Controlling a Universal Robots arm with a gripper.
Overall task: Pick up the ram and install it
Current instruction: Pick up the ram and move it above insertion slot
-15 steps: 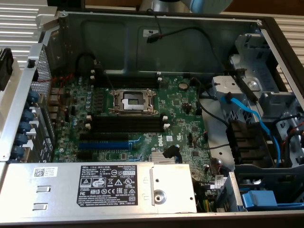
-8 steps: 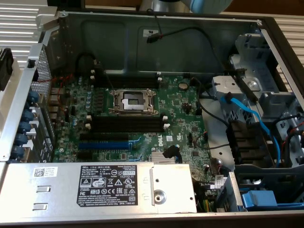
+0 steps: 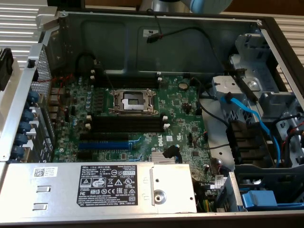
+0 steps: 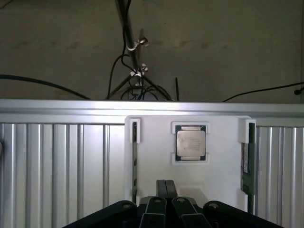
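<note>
- Gripper [image 4: 166, 186] is clenched, its two dark fingers pressed flat against each other with nothing between them.
- It hangs over the near edge of a white holder [image 4: 152, 142], which lies on a ribbed metal surface [image 4: 57, 166].
- The ram [image 4: 245, 164] stands on its long edge in a slot along one side of that holder. It is a thin dark-green stick with a pale label strip, apart from the gripper and untouched.
- A square processor chip [image 4: 191, 143] sits in a recess in the middle of the holder, between the ram's slot and a matching slot [image 4: 135, 156] on the opposite side. Whether that other slot holds anything I cannot tell.
- Beyond the surface, dark cables [image 4: 133, 80] gather around a thin pole.
- In the exterior view an open computer case [image 3: 156, 33] lies flat with its green motherboard [image 3: 180, 118] exposed.
- The processor socket [image 3: 133, 101] sits near the board's middle. The long black memory slots [image 3: 126, 124] with white end clips run just beside it toward the near side, and they look unfilled.
- A blue expansion slot [image 3: 103, 145] lies next to them, nearer the silver power supply [image 3: 95, 187].
- Blue cables [image 3: 251, 118] run along the exterior view's right of the case.
</note>
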